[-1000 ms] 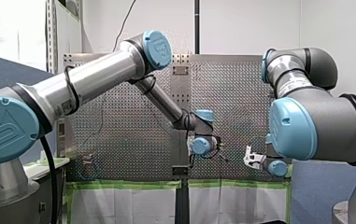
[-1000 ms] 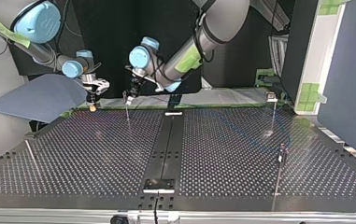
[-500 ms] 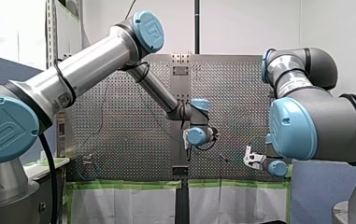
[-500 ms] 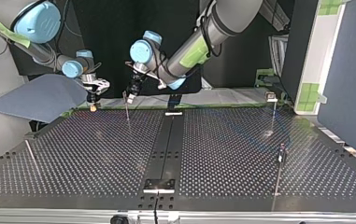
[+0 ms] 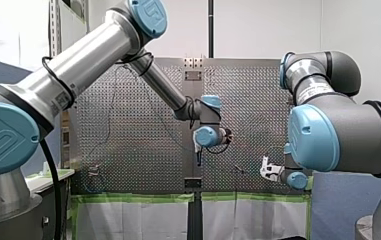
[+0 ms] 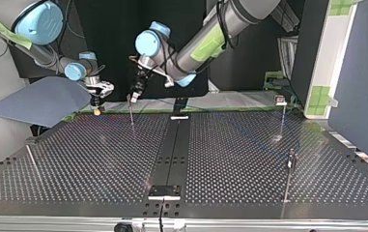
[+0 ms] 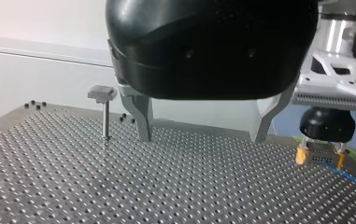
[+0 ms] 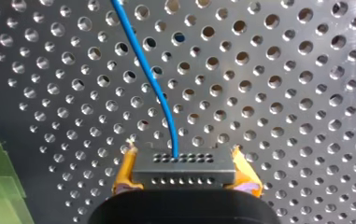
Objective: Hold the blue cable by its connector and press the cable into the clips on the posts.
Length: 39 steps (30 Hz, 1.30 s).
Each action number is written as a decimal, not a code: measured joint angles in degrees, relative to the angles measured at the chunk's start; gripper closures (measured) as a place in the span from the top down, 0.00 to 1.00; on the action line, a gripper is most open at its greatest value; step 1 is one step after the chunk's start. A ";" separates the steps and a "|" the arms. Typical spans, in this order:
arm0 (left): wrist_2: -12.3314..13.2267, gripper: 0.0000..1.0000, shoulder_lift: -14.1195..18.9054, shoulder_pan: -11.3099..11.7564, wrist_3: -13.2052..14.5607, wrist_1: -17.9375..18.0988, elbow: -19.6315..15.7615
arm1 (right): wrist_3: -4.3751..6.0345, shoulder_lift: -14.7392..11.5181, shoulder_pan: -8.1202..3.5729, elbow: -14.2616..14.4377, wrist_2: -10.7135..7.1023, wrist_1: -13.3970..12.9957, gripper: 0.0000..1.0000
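The dark grey rectangular connector [image 8: 183,169], its face dotted with two rows of small holes, is clamped between the yellow pads [image 8: 125,171] of my right gripper [image 8: 183,161], low over the perforated metal desk [image 8: 288,93]. The thin blue cable [image 8: 151,77] leaves the middle of the connector and runs ahead of the gripper in a gentle curve over the desk's holes; whether it touches the desk I cannot tell. In the left wrist view that gripper [image 7: 320,156] shows off to one side of my left one, with the connector in its pads just above the desk and the cable [image 7: 353,176] trailing from it.

My left gripper [image 7: 203,137] is black, and its two metal fingers [image 7: 142,116] stand well apart with nothing between them. A slim metal post with a flat clip head [image 7: 104,114] stands upright well beyond the fingers, outside the gap.

In the top view my right arm comes in at the left with its wrist bent down, its gripper [image 6: 96,104] pointing at the desk's far edge. My left arm reaches in from the upper right past the middle, and its gripper [image 6: 135,92] tilts down by the head of a different post. Another post [image 6: 282,113] stands well apart at the view's right. In the front view my left arm stretches long with its elbow high and its gripper [image 5: 198,155] hanging at the middle. My right arm is folded close, its gripper [image 5: 269,170] low at the right.
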 joint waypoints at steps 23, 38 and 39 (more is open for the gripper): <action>-1.93 1.00 11.71 0.36 -6.37 10.78 -11.70 | -0.65 -0.02 0.09 0.00 -1.00 0.97 0.00; -4.00 1.00 18.56 -0.50 -7.24 16.70 -18.56 | -1.36 -4.91 -0.59 3.23 -0.02 2.93 0.00; -4.37 1.00 19.05 -0.61 -7.23 16.90 -19.04 | -1.36 -5.50 -0.63 3.82 0.13 2.90 0.00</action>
